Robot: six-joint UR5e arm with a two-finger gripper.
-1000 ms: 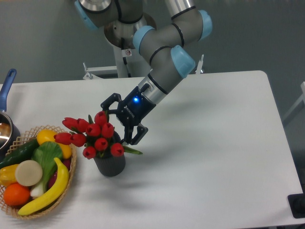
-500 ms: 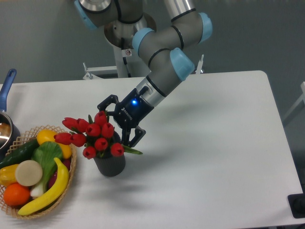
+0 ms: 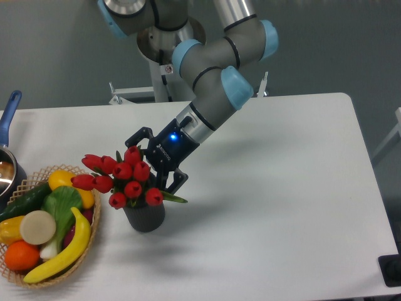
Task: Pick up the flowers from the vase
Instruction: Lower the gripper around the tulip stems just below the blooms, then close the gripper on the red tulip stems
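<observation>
Flowers point(image 3: 122, 175) standing in the vase point(image 3: 145, 214), near the front left of the table point(image 3: 282, 207). Red buds fanned up and to the left, green leaves poking out at the right of the bunch. Vase upright, dark and ribbed, just right of the basket point(image 3: 31, 263).

Gripper point(image 3: 155, 162) reaching in from the upper right, tilted down toward the bunch, blue light glowing on its body. Fingers spread apart: upper finger point(image 3: 136, 136) behind the topmost buds, lower finger point(image 3: 177, 183) just right of the bunch, above a protruding leaf. Buds at the right of the bunch sitting in front of the gap between the fingers; whether the pads touch the blooms cannot be told. Nothing clamped.

Arm point(image 3: 213, 75) sloping down from the mount at the far edge of the table, grey with light blue joint caps.

Basket at the front left corner, woven, holding a banana point(image 3: 62, 251), an orange point(image 3: 22, 255), a cucumber point(image 3: 25, 200), a leafy green point(image 3: 61, 204) and a pale round slice point(image 3: 37, 227). Pot point(image 3: 7, 169) with a blue handle at the left edge, partly cut off.
</observation>
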